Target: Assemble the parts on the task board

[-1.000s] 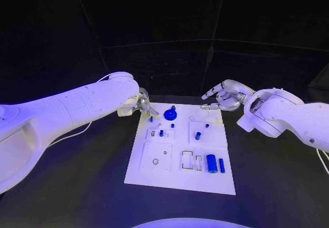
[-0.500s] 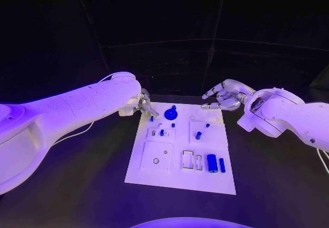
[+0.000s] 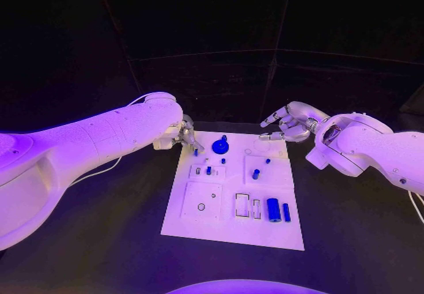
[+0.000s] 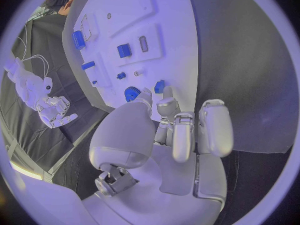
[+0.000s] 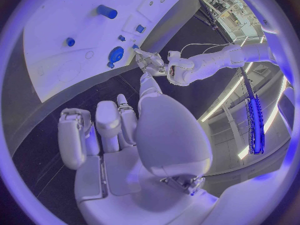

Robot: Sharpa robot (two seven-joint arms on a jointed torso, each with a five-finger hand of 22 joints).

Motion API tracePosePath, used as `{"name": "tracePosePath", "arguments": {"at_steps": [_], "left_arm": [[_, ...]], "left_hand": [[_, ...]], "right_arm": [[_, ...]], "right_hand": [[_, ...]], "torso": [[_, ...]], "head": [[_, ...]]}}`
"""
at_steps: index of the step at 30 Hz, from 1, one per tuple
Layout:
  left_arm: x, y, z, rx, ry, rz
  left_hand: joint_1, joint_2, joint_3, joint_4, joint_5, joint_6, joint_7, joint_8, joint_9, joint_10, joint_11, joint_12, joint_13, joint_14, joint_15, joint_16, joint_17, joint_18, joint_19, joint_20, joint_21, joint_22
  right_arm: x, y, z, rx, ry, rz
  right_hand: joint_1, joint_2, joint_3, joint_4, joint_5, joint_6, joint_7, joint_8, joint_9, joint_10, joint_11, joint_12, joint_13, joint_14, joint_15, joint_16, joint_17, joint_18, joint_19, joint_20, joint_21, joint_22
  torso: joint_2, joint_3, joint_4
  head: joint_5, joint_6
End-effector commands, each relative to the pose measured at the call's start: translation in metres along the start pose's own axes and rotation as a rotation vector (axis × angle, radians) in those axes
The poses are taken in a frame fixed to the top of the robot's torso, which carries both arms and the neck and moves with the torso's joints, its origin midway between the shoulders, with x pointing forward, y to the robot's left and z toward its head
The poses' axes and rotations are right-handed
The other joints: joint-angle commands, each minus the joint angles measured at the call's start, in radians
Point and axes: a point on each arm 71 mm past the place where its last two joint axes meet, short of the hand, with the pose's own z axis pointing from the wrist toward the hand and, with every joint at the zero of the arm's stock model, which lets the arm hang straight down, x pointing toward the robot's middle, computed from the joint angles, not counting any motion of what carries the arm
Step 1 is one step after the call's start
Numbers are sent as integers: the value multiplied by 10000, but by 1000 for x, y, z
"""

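Head view: robot hands (image 3: 184, 136) (image 3: 284, 127) flanking board (image 3: 231, 233) far edge

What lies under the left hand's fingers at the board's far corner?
The left hand hovers over the task board's far left corner. A small blue part lies by its fingers; the board beneath the palm is hidden.

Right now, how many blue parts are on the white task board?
9 visible: round part, small part just behind it, small peg beside the left robot hand, two pegs behind the middle, two pieces mid-board, cylinder and bar nearest the robot. Others may be hidden.
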Motion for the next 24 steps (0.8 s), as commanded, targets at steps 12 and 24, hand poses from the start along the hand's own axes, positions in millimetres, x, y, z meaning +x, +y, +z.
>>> {"name": "tracePosePath", "arguments": {"at_steps": [12, 24], "left_arm": [[0, -3, 0, 66, 128, 168], [-1, -4, 0, 382, -18, 75]], "left_hand": [[800, 419, 368, -487, -17, 137, -10, -101, -199, 116, -26, 79, 45, 1039, 27, 31, 2634, -88, 41, 8, 92, 74], [2099, 1064, 1804, -1545, -3, -5, -21, -406, -518, 28, -50, -1, 25, 1039, -4, 31, 2634, -74, 10, -24, 39, 37]], "right_arm": [[0, 3, 0, -134, 49, 15], [0, 3, 0, -136, 59, 12]], "right_hand": [[-14, 83, -37, -11, 61, -49, 1, 45, -13, -78, -3, -39, 116, -19, -49, -39, 6, 148, 314, -91, -44, 1512], [-14, 83, -37, -11, 61, -49, 1, 45, -13, -78, -3, -39, 116, -19, -49, -39, 6, 148, 314, -91, -44, 1512]], "torso": [[6, -2, 0], [-5, -3, -2]], "head": [[20, -63], [58, -80]]}}
